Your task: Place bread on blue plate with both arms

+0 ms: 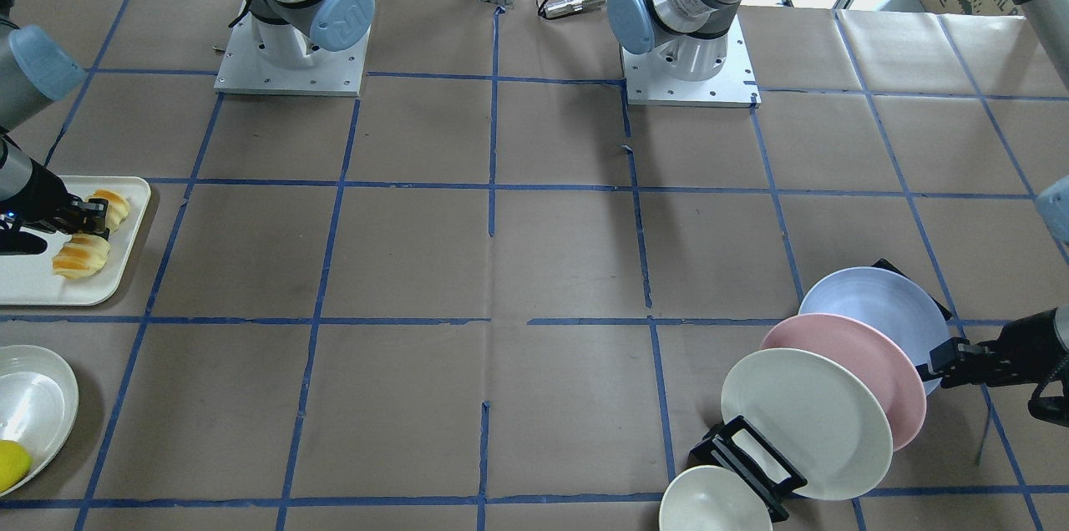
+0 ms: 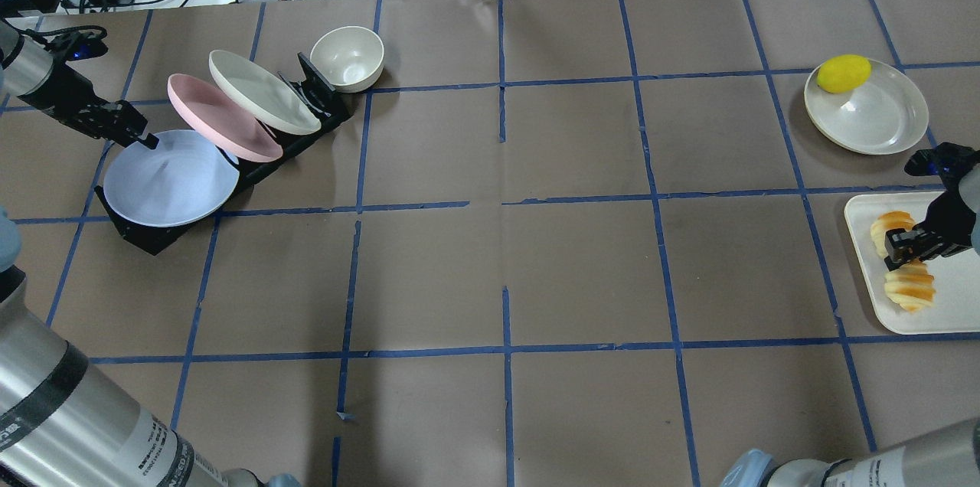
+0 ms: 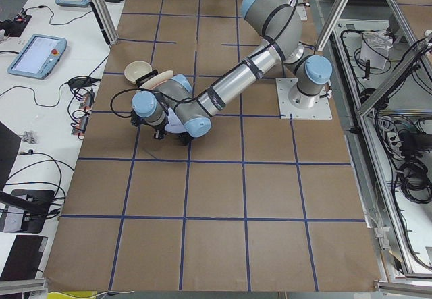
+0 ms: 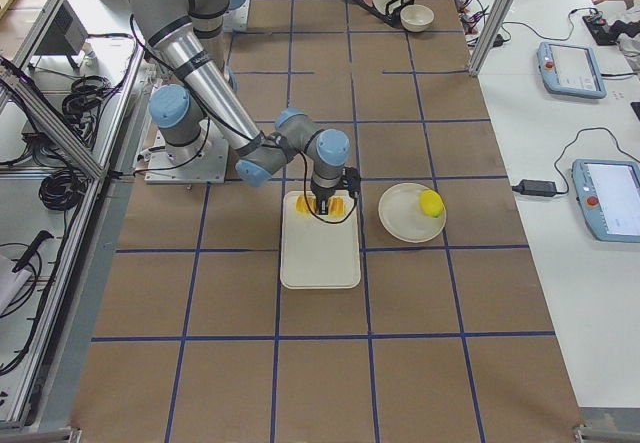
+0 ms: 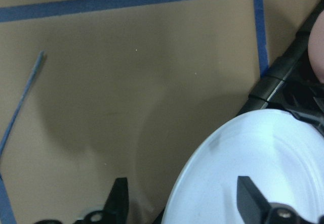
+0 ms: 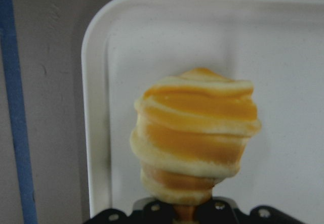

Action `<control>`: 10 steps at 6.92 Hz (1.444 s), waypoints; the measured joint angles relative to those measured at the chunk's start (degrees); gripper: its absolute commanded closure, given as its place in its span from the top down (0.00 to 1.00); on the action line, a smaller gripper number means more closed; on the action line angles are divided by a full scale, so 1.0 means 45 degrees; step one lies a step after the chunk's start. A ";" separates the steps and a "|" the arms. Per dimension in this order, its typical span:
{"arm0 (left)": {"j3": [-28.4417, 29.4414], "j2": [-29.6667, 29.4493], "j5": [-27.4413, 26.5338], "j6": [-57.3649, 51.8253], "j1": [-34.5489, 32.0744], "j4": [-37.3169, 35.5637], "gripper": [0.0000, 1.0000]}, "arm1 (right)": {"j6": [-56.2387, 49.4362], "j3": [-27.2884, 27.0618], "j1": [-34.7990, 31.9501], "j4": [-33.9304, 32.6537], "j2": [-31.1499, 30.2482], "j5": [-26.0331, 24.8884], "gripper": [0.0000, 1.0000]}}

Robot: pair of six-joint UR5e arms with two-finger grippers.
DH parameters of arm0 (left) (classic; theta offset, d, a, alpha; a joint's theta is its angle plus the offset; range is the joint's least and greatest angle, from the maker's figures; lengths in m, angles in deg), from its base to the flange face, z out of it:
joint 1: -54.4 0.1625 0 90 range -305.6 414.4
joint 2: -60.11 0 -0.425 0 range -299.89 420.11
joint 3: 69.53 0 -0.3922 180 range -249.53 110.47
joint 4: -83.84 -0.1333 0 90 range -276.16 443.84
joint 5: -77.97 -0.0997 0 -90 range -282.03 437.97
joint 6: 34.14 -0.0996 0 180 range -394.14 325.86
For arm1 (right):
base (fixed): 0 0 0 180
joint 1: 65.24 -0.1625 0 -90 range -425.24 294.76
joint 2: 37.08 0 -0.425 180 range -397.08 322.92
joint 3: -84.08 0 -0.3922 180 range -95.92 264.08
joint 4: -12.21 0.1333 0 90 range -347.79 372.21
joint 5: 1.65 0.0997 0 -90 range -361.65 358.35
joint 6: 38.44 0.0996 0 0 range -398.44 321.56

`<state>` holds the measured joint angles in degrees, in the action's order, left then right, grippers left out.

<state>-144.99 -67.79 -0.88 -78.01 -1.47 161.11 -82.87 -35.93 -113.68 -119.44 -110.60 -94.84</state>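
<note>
The bread [image 2: 909,289] lies on the cream tray [image 2: 945,303] at the robot's far right. It sits near the tray's inner lip, with its long axis running along that lip. The right gripper [image 2: 908,245] is down over the loaf's mid-length. In the right wrist view the loaf hides the fingers, so I cannot tell whether they are spread or pressed onto it. The blue plate [image 2: 170,177] leans in the end slot of the black rack [image 2: 153,236] at the far left, well apart from the bread. The left gripper [image 2: 135,136] is at the plate's outer rim with its fingers [image 5: 119,204] spread, one on either side of the edge and not yet closed. Judgement: both arms are at the grasping step. The left should seat deep on the rim before closing, then draw the plate out along its slot. The pink plate [image 2: 222,119] overlaps it just behind, with the cream plate [image 2: 260,89] and the bowl [image 2: 346,58] beyond. The right should pinch across the ridges at the middle and rise straight up to clear the tray lip. It should also keep away from the lemon [image 2: 844,73] on its dish [image 2: 880,123] nearby. Between rack and tray lies a broad stretch of the table [image 2: 505,242], a fit meeting ground.
</note>
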 measured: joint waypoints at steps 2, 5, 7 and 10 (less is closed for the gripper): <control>0.0128 0.0230 -0.0058 0.0052 -0.0001 0.0223 0.00 | -0.0179 0.0154 -0.0052 0.0225 -0.0385 -0.0028 0.00; 0.0216 0.1395 -0.0373 0.0076 0.0006 0.1330 0.00 | -0.0181 0.1804 -0.0444 0.3459 -0.2167 -0.0188 0.01; 0.0200 0.2938 -0.0636 0.0082 0.0143 0.2959 0.00 | 0.0099 0.3909 -0.1370 0.5993 -0.2578 -0.0240 0.01; -0.0251 0.5334 -0.0619 0.1638 -0.0098 0.5061 0.00 | 0.2205 0.5621 -0.4237 0.8180 -0.3610 -0.0723 0.02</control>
<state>-146.12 -43.78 -3.67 -70.64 -1.91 183.88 -72.95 -10.63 -132.75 -82.63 -126.85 -98.10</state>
